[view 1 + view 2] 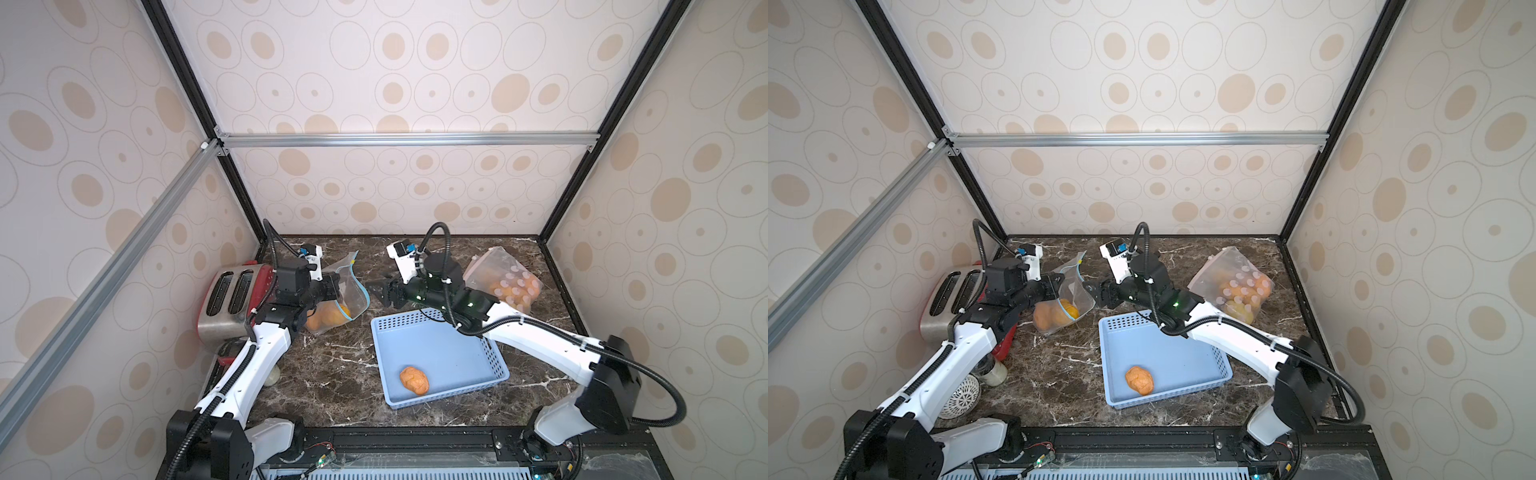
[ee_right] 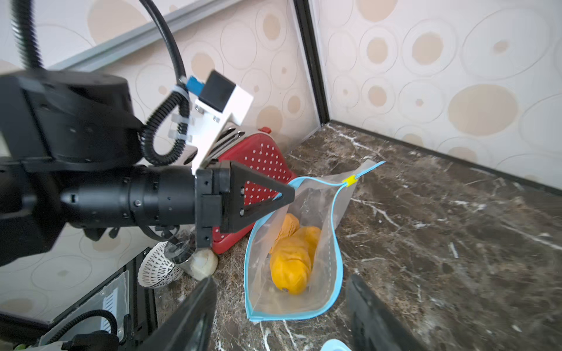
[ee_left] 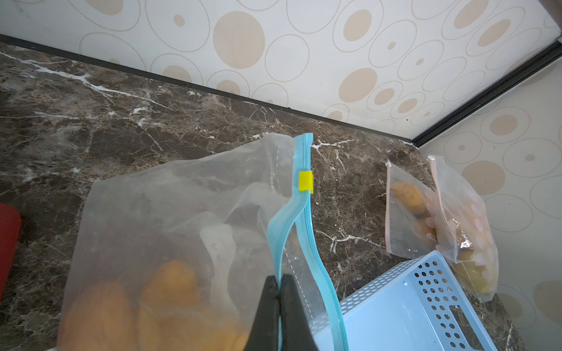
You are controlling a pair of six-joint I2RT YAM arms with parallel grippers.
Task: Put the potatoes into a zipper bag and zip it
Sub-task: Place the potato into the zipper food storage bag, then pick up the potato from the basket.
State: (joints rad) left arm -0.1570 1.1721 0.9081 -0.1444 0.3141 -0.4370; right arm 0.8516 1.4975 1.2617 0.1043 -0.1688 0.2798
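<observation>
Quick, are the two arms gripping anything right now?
Left end effector: closed on the zipper bag, at its rim.
Right end effector: open, holding nothing.

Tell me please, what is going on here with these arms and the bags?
The left end effector pinches the rim of a clear zipper bag and holds its mouth open. Some potatoes lie inside it. The right end effector is open and empty, close by the bag's mouth. One potato lies in the blue basket, not yet bagged, and the bag is not zipped. Other bags with potatoes in them lie at the back.
</observation>
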